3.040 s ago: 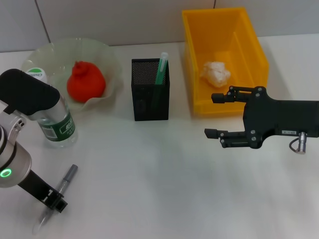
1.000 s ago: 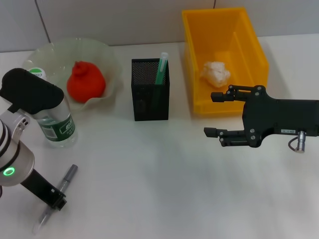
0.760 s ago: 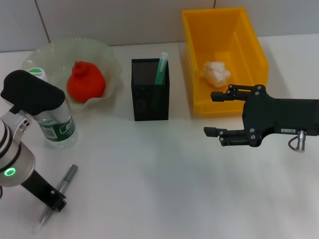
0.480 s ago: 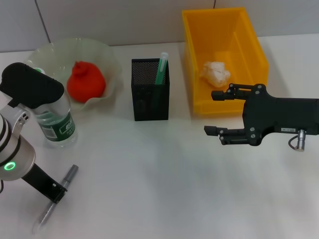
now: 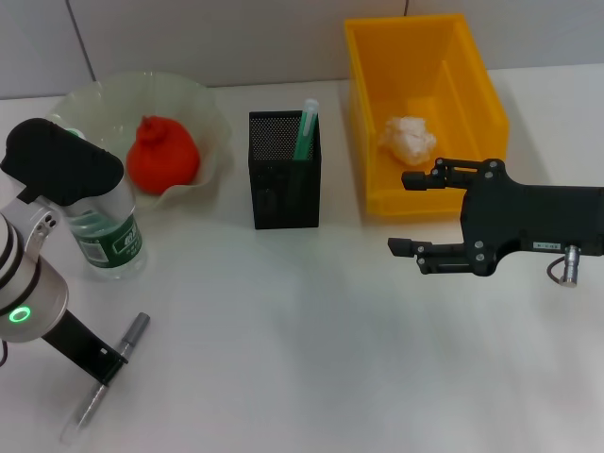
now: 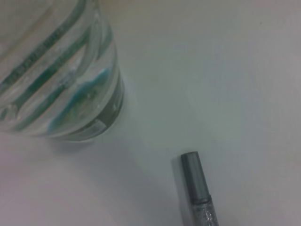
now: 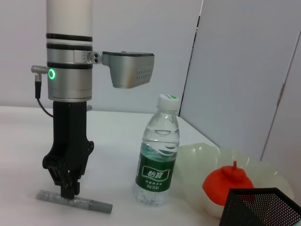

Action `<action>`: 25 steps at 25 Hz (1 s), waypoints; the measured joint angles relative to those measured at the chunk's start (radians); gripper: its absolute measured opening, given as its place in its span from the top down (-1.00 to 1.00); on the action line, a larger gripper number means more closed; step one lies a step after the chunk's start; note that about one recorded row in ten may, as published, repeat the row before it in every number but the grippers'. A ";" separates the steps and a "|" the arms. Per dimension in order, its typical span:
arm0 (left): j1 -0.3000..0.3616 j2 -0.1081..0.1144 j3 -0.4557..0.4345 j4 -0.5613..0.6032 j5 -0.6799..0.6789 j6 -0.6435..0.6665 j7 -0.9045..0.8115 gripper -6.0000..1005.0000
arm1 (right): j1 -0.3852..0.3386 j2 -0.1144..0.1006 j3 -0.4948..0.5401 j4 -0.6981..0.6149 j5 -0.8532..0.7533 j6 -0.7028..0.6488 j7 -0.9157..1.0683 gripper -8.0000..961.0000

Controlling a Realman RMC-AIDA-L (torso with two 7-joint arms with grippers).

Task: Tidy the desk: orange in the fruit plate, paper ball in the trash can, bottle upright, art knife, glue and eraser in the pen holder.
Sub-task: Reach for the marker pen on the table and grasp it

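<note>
Right wrist view: left hand [image 7: 68,190] pinching the silver art knife [image 7: 75,201] flat on the surface [image 5: 311,321]. Next it opens, staying low at the knife; right hand [image 5: 411,213] spread, idle.

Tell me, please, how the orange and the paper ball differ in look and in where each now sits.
The orange is bright red-orange and smooth with a pointed top; the paper ball is white, crumpled and smaller. The orange rests in the pale-green fruit plate on the robot's left; the paper ball lies in the yellow trash can on its right. Both are roundish and already in their containers, touched by neither hand.
</note>
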 joint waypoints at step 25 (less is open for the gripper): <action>-0.007 0.000 0.005 -0.014 -0.019 0.007 0.002 0.41 | 0.001 0.001 0.000 0.003 0.002 0.003 -0.010 -0.58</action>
